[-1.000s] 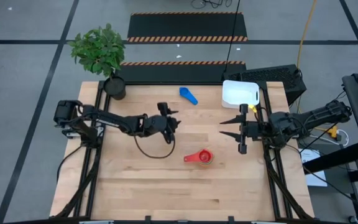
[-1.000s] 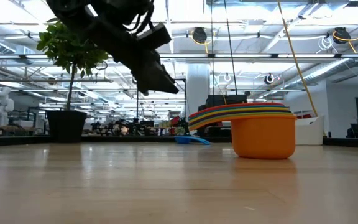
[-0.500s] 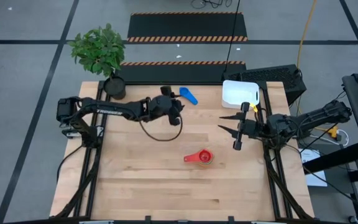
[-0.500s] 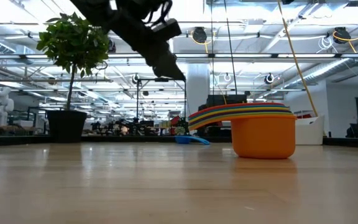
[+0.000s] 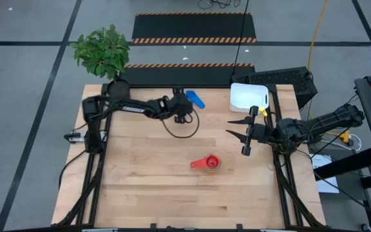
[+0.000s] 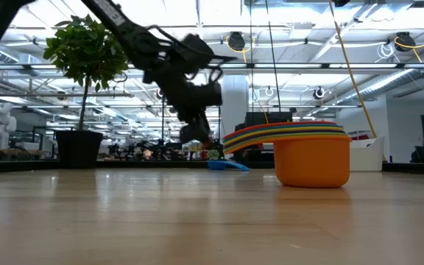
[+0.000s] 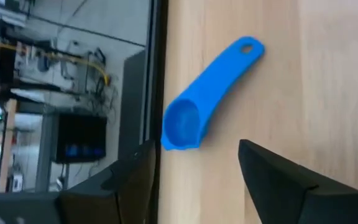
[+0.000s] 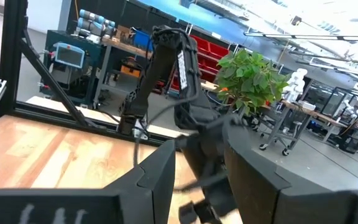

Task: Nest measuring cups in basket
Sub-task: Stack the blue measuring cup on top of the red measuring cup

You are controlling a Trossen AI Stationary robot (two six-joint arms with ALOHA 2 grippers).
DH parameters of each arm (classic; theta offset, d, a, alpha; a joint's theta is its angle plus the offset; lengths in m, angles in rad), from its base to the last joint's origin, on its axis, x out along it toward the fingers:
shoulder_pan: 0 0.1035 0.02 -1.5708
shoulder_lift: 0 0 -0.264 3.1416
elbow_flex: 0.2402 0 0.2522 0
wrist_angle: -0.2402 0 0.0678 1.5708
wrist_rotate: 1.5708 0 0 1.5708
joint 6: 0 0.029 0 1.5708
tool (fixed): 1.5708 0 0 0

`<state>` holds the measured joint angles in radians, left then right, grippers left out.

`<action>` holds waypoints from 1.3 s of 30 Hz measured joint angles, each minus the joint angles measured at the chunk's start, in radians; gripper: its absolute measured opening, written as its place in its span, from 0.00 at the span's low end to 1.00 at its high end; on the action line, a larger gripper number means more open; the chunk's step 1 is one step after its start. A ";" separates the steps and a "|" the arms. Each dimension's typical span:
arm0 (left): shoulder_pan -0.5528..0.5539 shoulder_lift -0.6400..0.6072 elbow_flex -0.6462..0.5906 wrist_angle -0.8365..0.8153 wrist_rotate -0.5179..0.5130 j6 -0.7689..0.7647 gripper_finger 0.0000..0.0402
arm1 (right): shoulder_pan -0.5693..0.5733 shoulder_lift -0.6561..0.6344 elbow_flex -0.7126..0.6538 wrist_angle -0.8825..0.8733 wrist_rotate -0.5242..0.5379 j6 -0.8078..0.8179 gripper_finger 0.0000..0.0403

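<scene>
High view: left gripper (image 5: 184, 106) hovering upper centre beside blue cup (image 5: 195, 99); nested stack (image 5: 208, 164) lower centre; basket (image 5: 248, 96) upper right; right gripper (image 5: 239, 134) waiting, fingers parted, empty.
Left wrist view: fingers (image 7: 278, 177) spread, cup ahead of fingertips; likely step: pickup, needing descent and closing.

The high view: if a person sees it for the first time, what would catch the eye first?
Probably the bright stack of measuring cups, red on top, alone in the middle of the wooden table. Next, the left gripper, open, reaching toward the blue cup near the far edge. The white basket sits at the far right corner, with the right gripper open beside it.
</scene>
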<state>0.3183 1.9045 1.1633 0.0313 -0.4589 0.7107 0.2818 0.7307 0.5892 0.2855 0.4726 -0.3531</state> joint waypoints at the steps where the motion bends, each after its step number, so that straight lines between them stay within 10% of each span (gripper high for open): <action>1: 0.004 0.021 0.026 -0.015 0.000 -0.014 0.58 | 0.000 0.000 0.000 0.000 0.000 0.000 0.33; 12: 0.016 0.191 0.292 -0.264 0.000 -0.135 0.58 | 0.002 -0.003 0.000 -0.040 0.000 0.084 0.33; 39: 0.102 0.206 0.319 -0.257 0.232 -0.077 0.58 | 0.166 -0.024 0.000 -0.075 -0.001 0.157 0.33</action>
<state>0.4205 2.1101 1.4818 -0.2257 -0.2272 0.6333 0.4480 0.7067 0.5892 0.2108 0.4717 -0.1959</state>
